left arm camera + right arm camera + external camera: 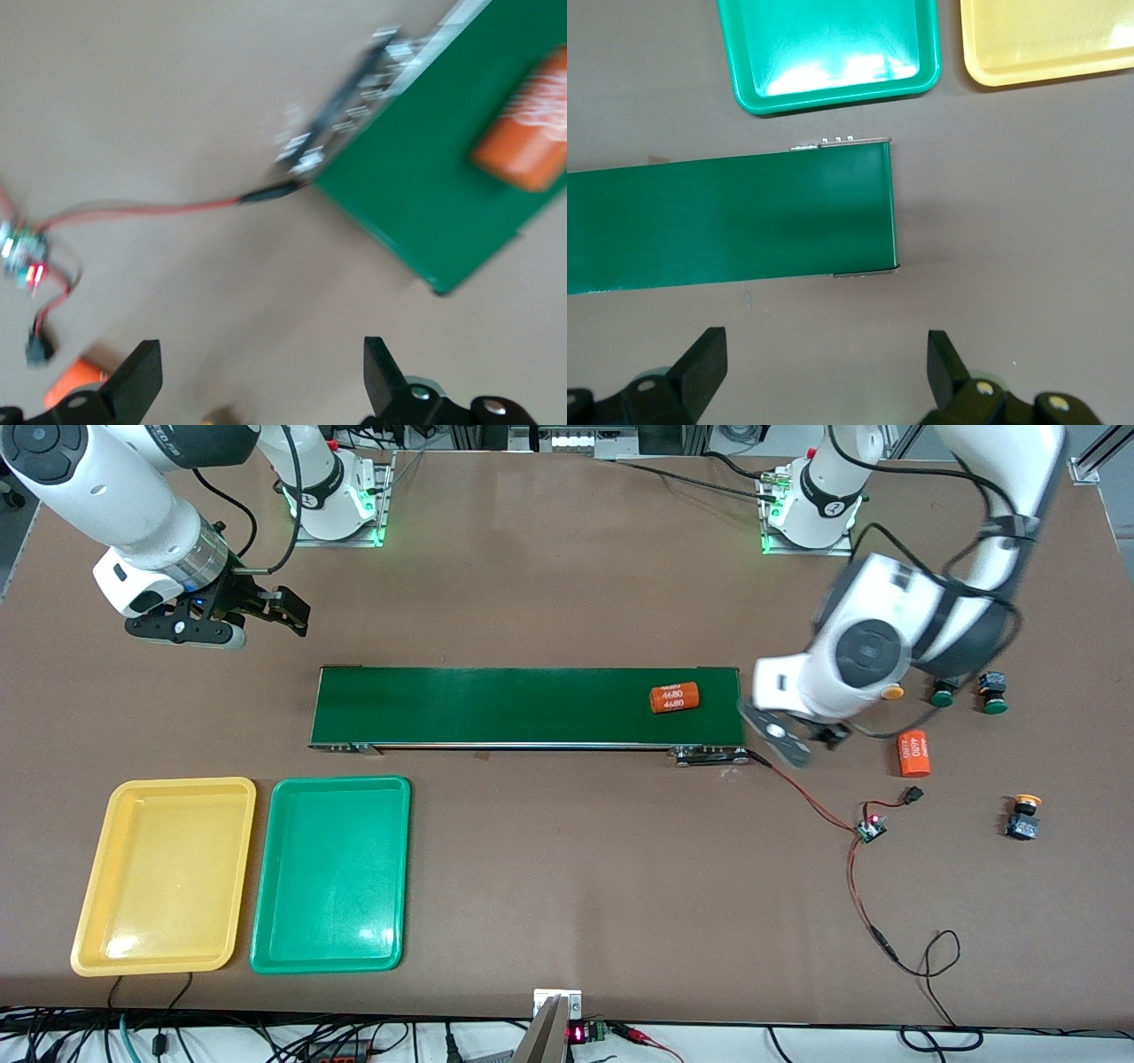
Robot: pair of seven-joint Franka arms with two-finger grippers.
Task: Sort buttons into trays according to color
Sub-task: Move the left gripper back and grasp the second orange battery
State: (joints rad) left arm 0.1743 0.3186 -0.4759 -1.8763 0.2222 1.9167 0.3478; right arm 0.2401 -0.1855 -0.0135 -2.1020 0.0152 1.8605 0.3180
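Two green-capped buttons (942, 693) (993, 693) lie on the table at the left arm's end. One yellow-capped button (1025, 815) lies nearer the front camera, and another yellow cap (893, 691) peeks out beside the left arm. My left gripper (797, 742) (261, 376) hangs open and empty over bare table just off the belt's end. Over bare table off the belt's other end, my right gripper (213, 624) (824, 359) is open and empty. The yellow tray (164, 872) (1045, 35) and green tray (330, 872) (833, 44) lie side by side with nothing in them.
A dark green conveyor belt (527, 706) (425, 177) (726, 217) carries an orange "4680" cylinder (675, 697) (527, 133). A second cylinder (914, 753) lies on the table. A red wire runs from the belt to a small circuit board (870, 828) (22, 252).
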